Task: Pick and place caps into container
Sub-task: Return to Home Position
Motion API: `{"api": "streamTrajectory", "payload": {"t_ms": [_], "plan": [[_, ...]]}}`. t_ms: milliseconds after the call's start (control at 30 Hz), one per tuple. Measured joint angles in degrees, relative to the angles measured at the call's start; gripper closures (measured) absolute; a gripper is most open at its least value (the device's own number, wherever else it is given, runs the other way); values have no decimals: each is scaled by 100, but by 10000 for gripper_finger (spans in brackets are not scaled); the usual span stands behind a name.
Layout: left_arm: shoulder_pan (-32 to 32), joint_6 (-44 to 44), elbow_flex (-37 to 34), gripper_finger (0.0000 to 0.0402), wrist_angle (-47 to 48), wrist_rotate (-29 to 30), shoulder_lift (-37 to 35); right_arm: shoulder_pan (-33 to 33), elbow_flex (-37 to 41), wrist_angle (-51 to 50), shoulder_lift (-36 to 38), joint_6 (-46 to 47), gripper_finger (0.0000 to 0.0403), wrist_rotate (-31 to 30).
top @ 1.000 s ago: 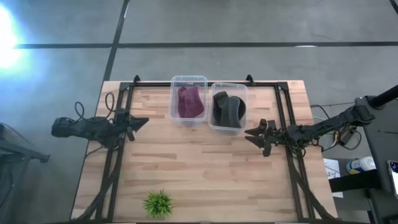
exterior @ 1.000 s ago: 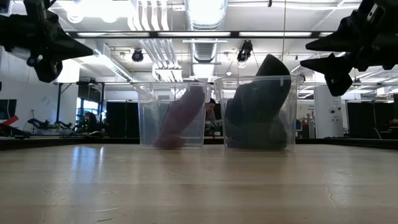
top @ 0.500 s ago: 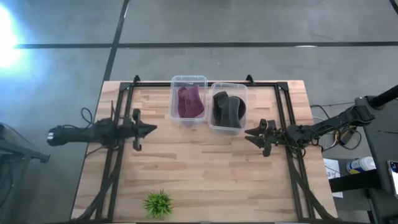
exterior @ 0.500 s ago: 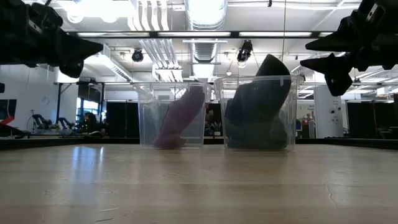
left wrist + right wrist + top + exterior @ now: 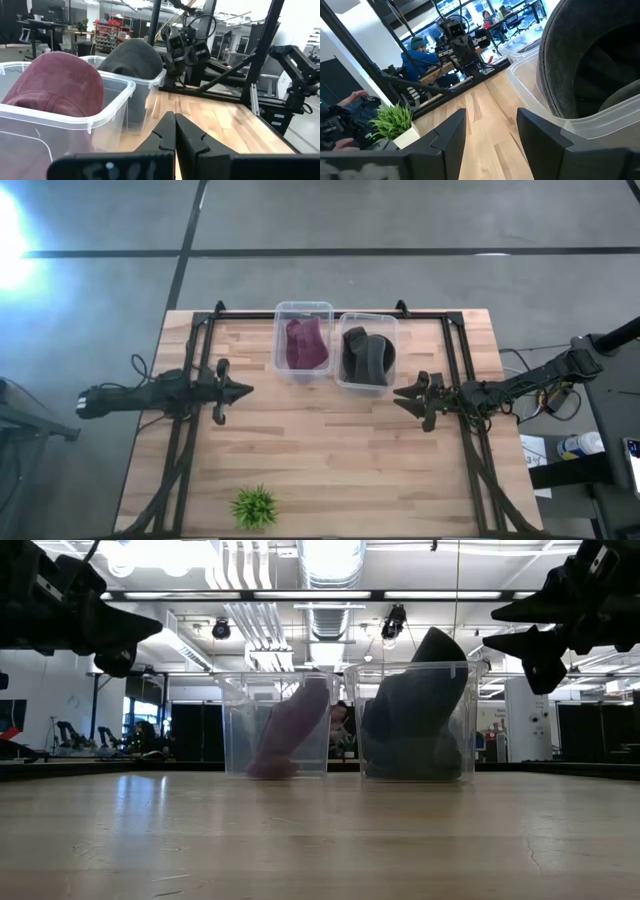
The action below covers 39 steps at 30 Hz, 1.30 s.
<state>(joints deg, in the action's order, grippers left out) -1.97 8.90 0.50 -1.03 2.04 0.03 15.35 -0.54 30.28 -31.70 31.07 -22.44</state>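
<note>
A maroon cap (image 5: 306, 343) sits in the left clear container (image 5: 281, 367); it also shows in the left wrist view (image 5: 55, 82). One dark grey-olive cap sits in the right clear container (image 5: 343, 383), part of it standing above the rim (image 5: 432, 650). My left gripper (image 5: 245, 390) is shut and empty, above the table, left of the containers. My right gripper (image 5: 400, 397) is open and empty, above the table, just right of and nearer than the right container.
A small green spiky plant (image 5: 254, 506) stands near the table's near edge, left of centre. Black frame rails (image 5: 190, 430) run along both table sides. People sit in the room beyond the table (image 5: 422, 55). Bare wood lies between the grippers.
My left gripper has moved toward the table's right edge, a little nearer the containers, and has turned about its long axis. The caps and containers have stayed where they were.
</note>
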Motion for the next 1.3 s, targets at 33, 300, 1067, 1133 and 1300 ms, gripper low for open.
{"api": "streamTrajectory", "payload": {"t_ms": [33, 300, 1067, 1133, 1300], "plan": [[-1, -3, 1, 401, 3, 0, 23, 0, 0, 1, -2, 0, 230, 0], [-1, 5, -2, 401, -2, 10, 76, 0, 0, 2, 0, 0, 225, 0], [-1, 12, -12, 401, -47, 39, 88, -163, 0, 381, 240, -449, 225, 626], [-1, 12, -12, 401, -47, 39, 88, -472, -8, 414, 473, -950, 225, 1411], [0, 12, -14, 401, -49, 39, 88, -1233, -9, 55, 1347, -1747, 225, 3315]]}}
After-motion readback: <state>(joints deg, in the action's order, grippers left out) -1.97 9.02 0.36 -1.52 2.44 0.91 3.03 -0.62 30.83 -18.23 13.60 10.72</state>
